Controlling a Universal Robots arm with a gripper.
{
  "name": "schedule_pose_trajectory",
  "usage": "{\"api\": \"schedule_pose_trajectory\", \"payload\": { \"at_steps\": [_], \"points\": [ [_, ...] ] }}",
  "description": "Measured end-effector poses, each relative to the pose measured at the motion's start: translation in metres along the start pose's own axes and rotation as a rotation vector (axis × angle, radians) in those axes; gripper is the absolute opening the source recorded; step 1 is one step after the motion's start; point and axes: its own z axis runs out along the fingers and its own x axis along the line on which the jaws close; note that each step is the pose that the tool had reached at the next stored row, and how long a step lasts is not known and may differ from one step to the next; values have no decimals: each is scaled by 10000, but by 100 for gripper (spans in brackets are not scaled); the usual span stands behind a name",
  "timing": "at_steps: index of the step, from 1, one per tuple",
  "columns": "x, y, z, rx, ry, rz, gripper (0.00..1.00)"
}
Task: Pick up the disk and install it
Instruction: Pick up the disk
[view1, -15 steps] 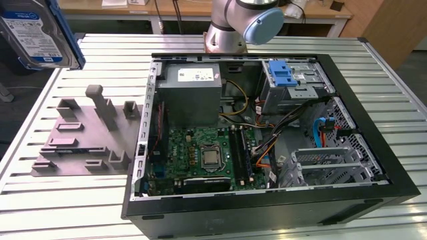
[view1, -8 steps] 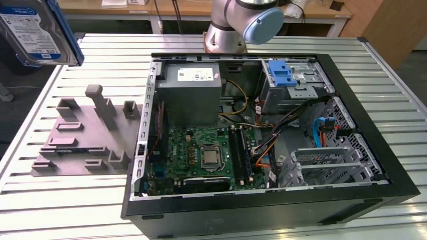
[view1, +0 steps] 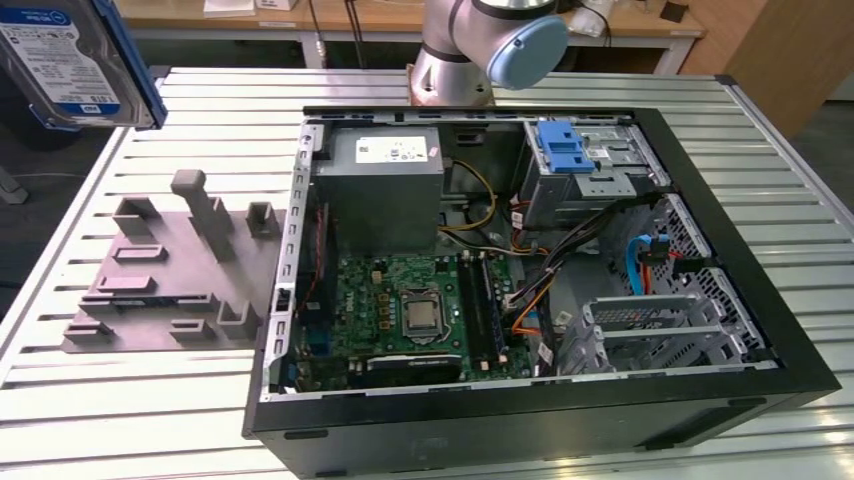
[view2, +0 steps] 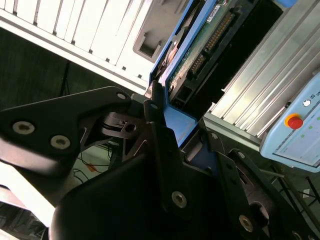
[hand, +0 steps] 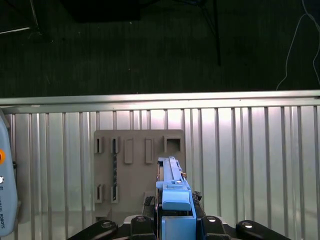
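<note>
The end effector (hand: 175, 207) grips the disk (view1: 64, 62) by its blue rails, holding it on edge in the air over the grey fixture plate (hand: 137, 172), near the counter's (hand: 250, 165) edge, apart from the open computer case (view1: 694, 300).

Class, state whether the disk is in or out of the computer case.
Out: the gripper holds the disk at the exterior view's left, outside the case.

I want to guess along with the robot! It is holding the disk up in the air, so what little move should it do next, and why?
Probably carry it sideways toward the open computer. The gripper grips the disk, which is up clear of the grey holder, at the exterior view's left. The metal cage sits inside the computer, over to the right.
</note>
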Motion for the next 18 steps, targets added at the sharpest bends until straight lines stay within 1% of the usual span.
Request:
{"api": "schedule_pose_trajectory", "payload": {
  "at_steps": [4,9,13,15,18],
  "points": [
    [0,-12,-2,-1,1,-1,37],
    [1,-89,-1,-3,0,0,37],
    [12,-108,-4,-3,0,4,37],
    [12,-112,-18,-4,2,10,37],
    [11,-114,-65,-1,1,27,37]
  ]
}}
